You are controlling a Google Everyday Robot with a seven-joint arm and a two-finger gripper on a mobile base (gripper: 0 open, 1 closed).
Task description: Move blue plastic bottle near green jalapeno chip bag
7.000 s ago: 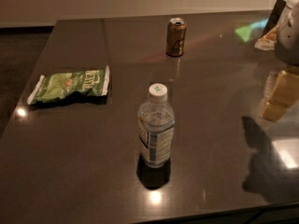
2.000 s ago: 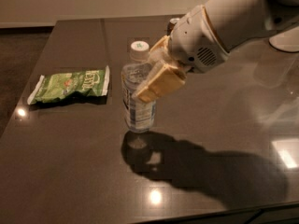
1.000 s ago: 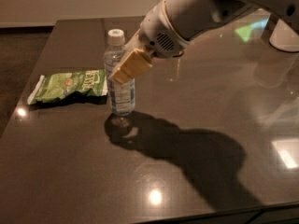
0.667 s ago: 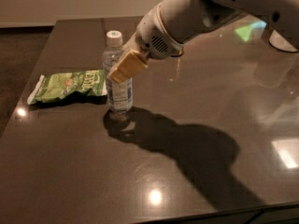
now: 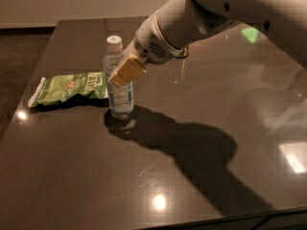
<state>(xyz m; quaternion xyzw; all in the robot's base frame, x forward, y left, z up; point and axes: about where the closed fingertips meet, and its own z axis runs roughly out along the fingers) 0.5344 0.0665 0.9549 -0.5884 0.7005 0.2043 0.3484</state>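
The fingers (image 5: 127,70) of the gripper (image 5: 119,74) are closed around the upright blue plastic bottle (image 5: 121,99), left of centre, just right of the green jalapeno chip bag (image 5: 71,87), on a dark glossy table (image 5: 72,176).

Single white arm (image 5: 230,6) comes in from the upper right of the frame and slants down-left across the top. Thick rounded wrist (image 5: 160,37), small grille facing the camera, sits upper centre. Gripper (image 5: 123,72) is left of centre in the upper half, tan-coloured, tip pointing down-left, lowest point of the whole arm.
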